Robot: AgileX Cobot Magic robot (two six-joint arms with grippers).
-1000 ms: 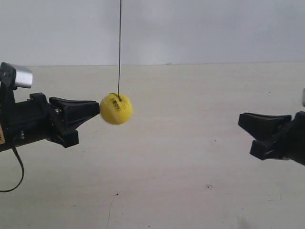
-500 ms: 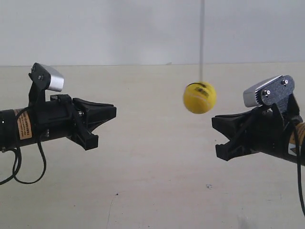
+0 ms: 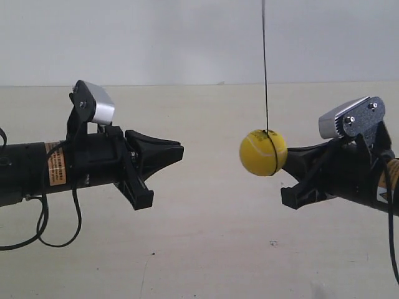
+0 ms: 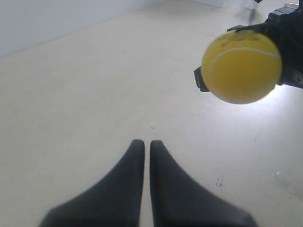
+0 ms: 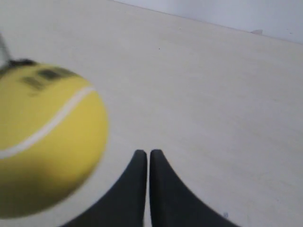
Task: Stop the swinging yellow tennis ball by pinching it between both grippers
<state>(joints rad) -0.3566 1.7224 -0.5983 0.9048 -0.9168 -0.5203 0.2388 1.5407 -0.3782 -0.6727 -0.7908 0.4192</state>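
Note:
The yellow tennis ball (image 3: 263,152) hangs on a thin dark string (image 3: 264,62) above the table. My right gripper (image 3: 290,154) is shut and empty, and its tip is at the ball's side, seemingly touching it. In the right wrist view the ball (image 5: 45,137) looms large and blurred beside the shut jaws (image 5: 147,152). My left gripper (image 3: 181,151) is shut and empty too, pointing at the ball from a clear gap away. The left wrist view shows the ball (image 4: 241,66) ahead of and off to one side of my jaws (image 4: 147,142), with the right gripper (image 4: 289,33) behind it.
A pale beige table (image 3: 206,237) lies under both arms, with a plain white wall (image 3: 187,37) behind. Black cables (image 3: 43,224) droop from the left arm. Small dark specks (image 3: 273,243) mark the tabletop.
The left arm has moved toward the ball, narrowing the gap. The ball has swung from near the left gripper across to the right gripper and dropped against its tip. The right arm came in, then held.

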